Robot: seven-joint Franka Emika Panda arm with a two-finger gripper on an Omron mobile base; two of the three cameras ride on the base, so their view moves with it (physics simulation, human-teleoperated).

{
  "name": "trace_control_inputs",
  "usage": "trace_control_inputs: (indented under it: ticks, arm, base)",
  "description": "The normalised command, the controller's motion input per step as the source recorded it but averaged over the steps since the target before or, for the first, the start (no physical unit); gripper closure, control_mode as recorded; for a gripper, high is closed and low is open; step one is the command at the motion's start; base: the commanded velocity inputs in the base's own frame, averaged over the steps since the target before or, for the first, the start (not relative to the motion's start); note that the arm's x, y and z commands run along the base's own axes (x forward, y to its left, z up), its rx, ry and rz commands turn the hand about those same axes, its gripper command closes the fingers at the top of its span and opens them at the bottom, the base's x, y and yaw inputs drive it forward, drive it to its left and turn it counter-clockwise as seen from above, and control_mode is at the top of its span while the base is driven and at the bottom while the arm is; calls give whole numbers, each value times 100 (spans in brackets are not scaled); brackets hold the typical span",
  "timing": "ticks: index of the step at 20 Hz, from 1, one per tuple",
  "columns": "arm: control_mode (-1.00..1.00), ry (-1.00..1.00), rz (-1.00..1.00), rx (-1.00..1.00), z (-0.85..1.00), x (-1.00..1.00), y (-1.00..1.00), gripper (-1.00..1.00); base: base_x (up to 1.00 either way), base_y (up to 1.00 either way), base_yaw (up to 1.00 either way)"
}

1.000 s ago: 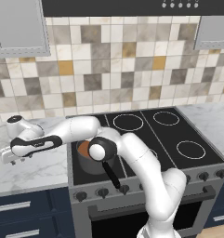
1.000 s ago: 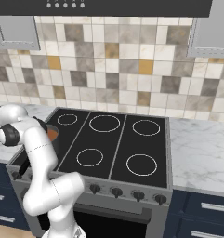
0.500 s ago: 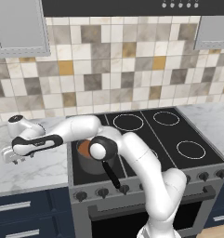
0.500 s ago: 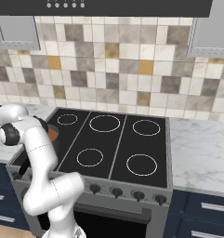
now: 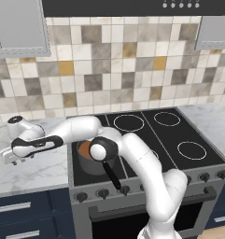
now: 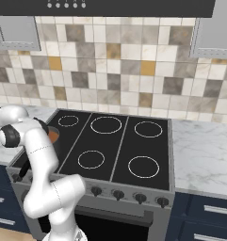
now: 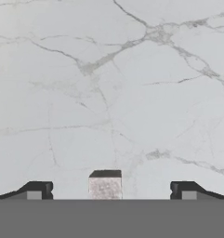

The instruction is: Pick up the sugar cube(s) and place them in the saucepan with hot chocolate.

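Observation:
One sugar cube [image 7: 105,185], pale greyish-white and speckled, rests on the white marble counter [image 7: 113,83]. It lies midway between my two fingertips [image 7: 37,190], with wide gaps on both sides. My gripper [image 7: 109,191] is open and touches nothing. In the left base view the gripper [image 5: 8,158] hangs low over the counter [image 5: 44,170] left of the stove, at the end of the outstretched arm. The saucepan with hot chocolate [image 5: 87,153] stands on the front left burner, its black handle [image 5: 111,174] pointing toward the stove's front edge. Its rim also shows behind the arm [image 6: 53,136].
The black stove top [image 5: 170,135] with ring burners lies right of the saucepan, with knobs [image 5: 103,193] along its front. A tiled wall [image 5: 109,70] backs the counter. The counter's front edge runs just below my hand. More marble counter [image 6: 204,150] lies right of the stove.
My hand has sunk a little toward the counter left of the stove. The jaws stay wide apart. The saucepan has not moved.

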Motion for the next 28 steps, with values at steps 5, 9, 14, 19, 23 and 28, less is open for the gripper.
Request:
trace_control_inputs:
  ticks: [5, 9, 14, 19, 23, 28]
  arm:
    - [-100, 0, 0, 0, -29, 14, 0, -100]
    - [-100, 0, 0, 0, -35, 13, 0, -100]
    - [-100, 0, 0, 0, -30, 5, 1, -100]
    - [-100, 0, 0, 0, -18, 6, 0, -100]
    - [-100, 0, 0, 0, -6, 0, 0, -100]
    - [-100, 2, 0, 0, -17, 0, 0, 100]
  base:
    - [0, 0, 0]
    - [0, 0, 0]
    - [0, 0, 0]
    - [0, 0, 0]
    - [0, 0, 0]
    - [0, 0, 0]
